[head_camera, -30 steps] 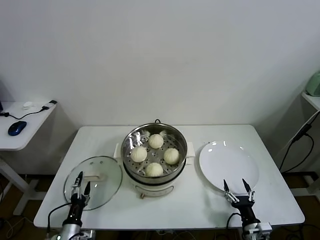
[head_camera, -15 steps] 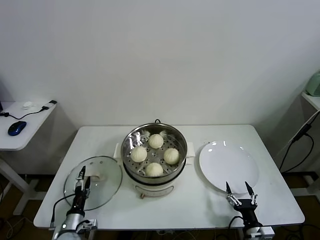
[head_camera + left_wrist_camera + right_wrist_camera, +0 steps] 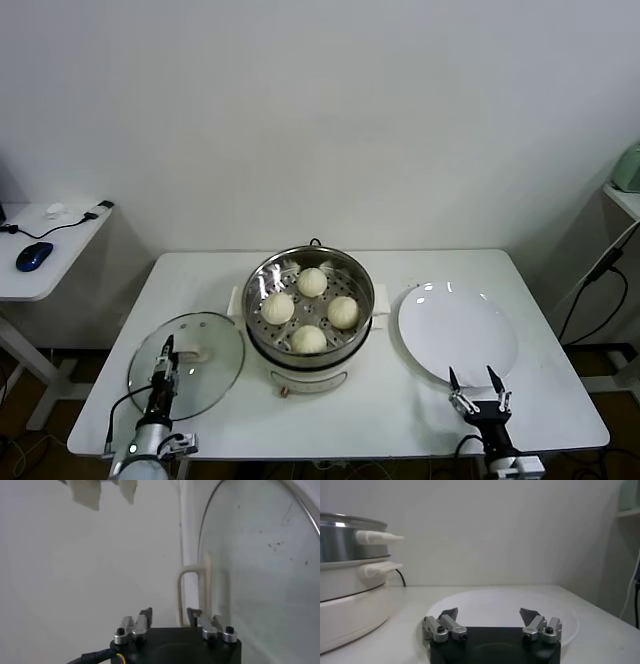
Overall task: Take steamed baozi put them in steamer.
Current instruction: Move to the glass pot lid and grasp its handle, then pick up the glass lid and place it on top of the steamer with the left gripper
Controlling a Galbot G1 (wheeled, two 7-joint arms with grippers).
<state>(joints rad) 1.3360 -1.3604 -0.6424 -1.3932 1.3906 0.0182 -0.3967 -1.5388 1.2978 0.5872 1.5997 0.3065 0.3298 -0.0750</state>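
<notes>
A plain white wall (image 3: 330,110) fills the upper half of what I see, bare and evenly lit; below it, in the lower centre, stands the white table (image 3: 200,275) I work at, its top matte and rectangular; at the far left, a smaller white side desk (image 3: 60,255) juts in, carrying a blue mouse (image 3: 33,256) and a black cable (image 3: 70,222); its pale legs run down toward the lower left corner; at the right edge, a white shelf (image 3: 622,198) holds a pale green object (image 3: 628,168); black cables (image 3: 598,285) hang beneath it; dim floor shows in both lower corners.
</notes>
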